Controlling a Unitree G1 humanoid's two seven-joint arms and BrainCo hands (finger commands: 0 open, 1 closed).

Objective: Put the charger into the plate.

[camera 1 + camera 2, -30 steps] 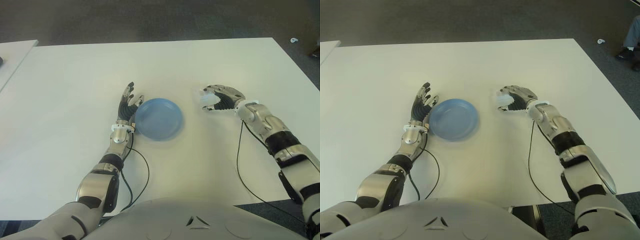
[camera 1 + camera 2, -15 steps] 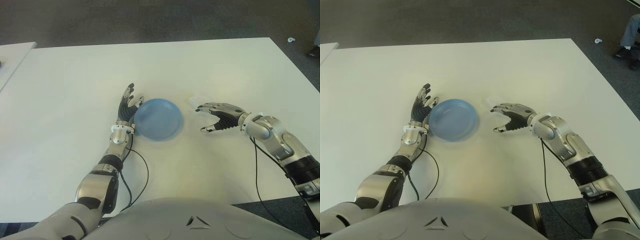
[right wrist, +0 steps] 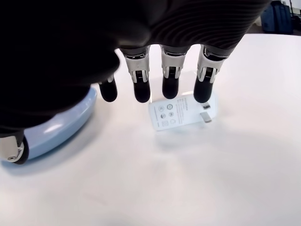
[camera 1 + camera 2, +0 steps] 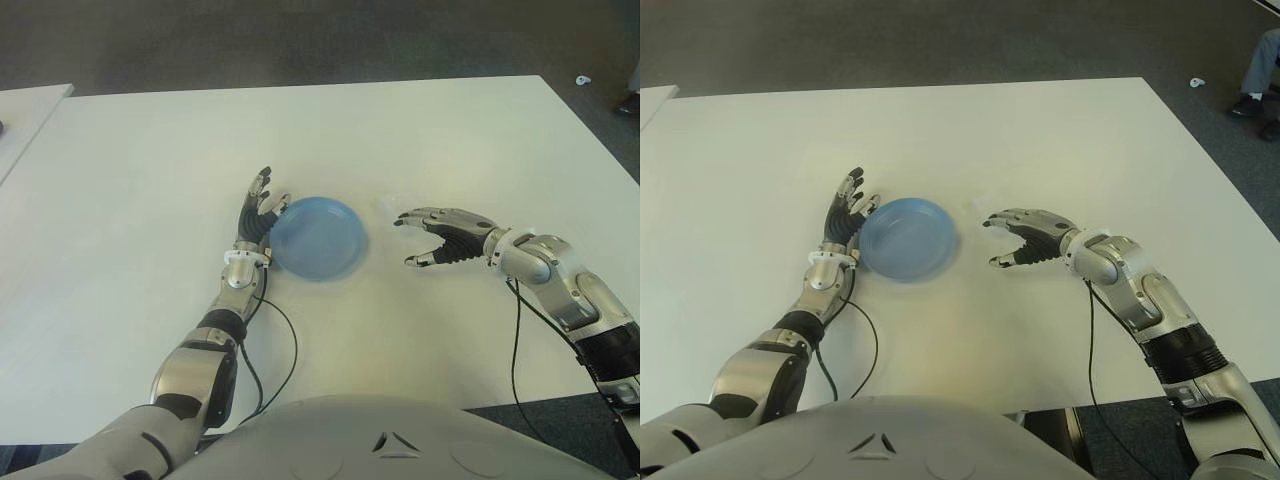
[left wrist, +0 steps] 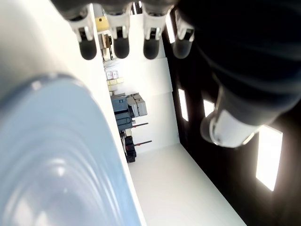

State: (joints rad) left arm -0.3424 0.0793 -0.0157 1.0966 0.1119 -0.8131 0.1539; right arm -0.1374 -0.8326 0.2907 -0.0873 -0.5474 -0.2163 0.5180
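The blue plate (image 4: pixel 318 237) sits on the white table (image 4: pixel 420 130) in front of me. The white charger (image 4: pixel 391 203) lies flat on the table just right of the plate, its prongs and printed label showing in the right wrist view (image 3: pixel 182 112). My right hand (image 4: pixel 403 241) hovers near it with fingers spread, the fingertips just short of the charger and holding nothing. My left hand (image 4: pixel 258 210) shows open against the plate's left rim (image 5: pixel 56 160), fingers stretched out.
A second white table (image 4: pixel 25 105) adjoins at the far left. Dark carpet lies beyond the far edge, with a small white object (image 4: pixel 583 79) on it and a person's leg (image 4: pixel 1262 62) at the far right. Black cables (image 4: pixel 290 350) trail from both wrists.
My right hand was curled over the charger a second ago. It has since opened and drawn back toward me, leaving the charger on the table. The left hand has not moved.
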